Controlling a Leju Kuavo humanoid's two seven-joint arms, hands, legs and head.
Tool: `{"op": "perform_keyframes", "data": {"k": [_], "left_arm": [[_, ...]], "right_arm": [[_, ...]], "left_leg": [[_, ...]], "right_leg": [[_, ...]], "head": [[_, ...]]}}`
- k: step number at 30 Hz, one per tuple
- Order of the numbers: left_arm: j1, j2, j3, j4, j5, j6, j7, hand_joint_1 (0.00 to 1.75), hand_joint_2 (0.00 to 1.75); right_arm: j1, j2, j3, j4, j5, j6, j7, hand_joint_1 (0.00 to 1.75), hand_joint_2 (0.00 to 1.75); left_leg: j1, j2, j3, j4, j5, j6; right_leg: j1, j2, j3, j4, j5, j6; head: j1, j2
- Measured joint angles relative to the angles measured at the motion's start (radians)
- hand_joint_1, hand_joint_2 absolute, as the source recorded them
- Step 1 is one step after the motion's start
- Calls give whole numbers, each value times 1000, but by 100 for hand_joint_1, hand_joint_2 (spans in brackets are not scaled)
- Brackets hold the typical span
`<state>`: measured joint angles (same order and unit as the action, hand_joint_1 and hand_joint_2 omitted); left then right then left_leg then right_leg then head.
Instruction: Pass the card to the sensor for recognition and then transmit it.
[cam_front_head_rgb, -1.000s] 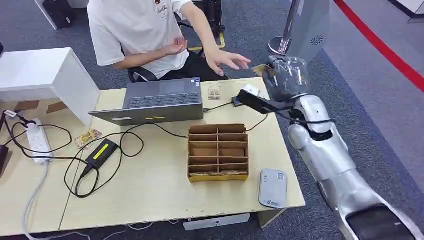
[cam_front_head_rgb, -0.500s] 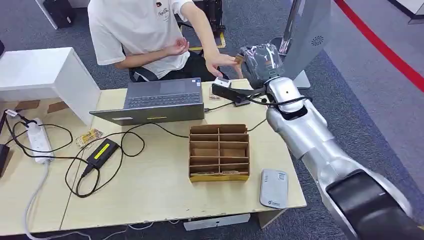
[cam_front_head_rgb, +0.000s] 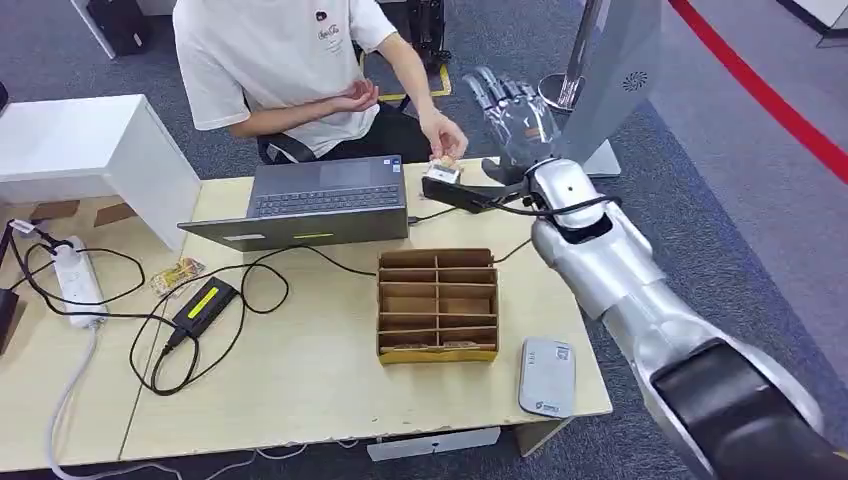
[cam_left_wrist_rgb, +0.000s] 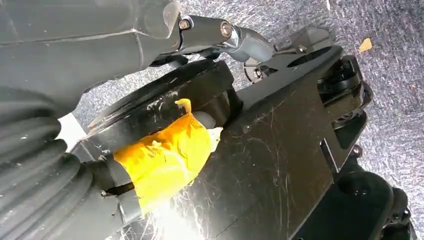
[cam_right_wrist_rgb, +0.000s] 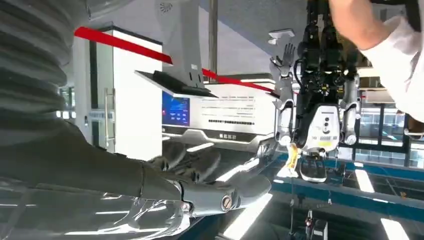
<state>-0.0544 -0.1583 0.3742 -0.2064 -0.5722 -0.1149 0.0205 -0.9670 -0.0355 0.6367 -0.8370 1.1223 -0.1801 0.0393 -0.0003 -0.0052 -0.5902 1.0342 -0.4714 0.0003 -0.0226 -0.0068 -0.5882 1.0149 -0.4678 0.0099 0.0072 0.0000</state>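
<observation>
Card (cam_front_head_rgb: 446, 163) seemingly with person's hand (cam_front_head_rgb: 441, 136), off right hand (cam_front_head_rgb: 510, 105)

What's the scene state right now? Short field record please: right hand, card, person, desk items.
right hand: robot's right hand raised past the desk's far edge, fingers spread, holding nothing
card: small tan card pinched in the seated person's hand, over the far desk edge
desk: pale wooden desk
on desk: grey open laptop; brown cardboard divider box; grey flat card reader
left hand: cannot tell
</observation>
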Motion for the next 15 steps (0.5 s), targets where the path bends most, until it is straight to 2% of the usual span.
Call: {"op": "perform_keyframes", "data": {"k": [4, 9, 15], "left_arm": [[3, 26, 0, 0, -4, -69, -25, 0, 175], [8, 34, 0, 0, -3, -75, -27, 0, 175], [13, 39, 0, 0, 3, -77, -27, 0, 175]], "right_arm": [[8, -9, -2, -7, 0, -1, 0, 0, 175], [17, -30, -9, -18, -1, -1, 10, 0, 175], [50, -127, -57, -35, -34, -13, 8, 0, 175]], "left_leg": [[0, 1, 0, 0, 0, 0], [0, 1, 0, 0, 0, 0], [0, -1, 0, 1, 0, 0]], "right_leg": [[0, 1, 0, 0, 0, 0], [0, 1, 0, 0, 0, 0], [0, -2, 0, -1, 0, 0]], "head": [[0, 0], [0, 0], [0, 0]]}}
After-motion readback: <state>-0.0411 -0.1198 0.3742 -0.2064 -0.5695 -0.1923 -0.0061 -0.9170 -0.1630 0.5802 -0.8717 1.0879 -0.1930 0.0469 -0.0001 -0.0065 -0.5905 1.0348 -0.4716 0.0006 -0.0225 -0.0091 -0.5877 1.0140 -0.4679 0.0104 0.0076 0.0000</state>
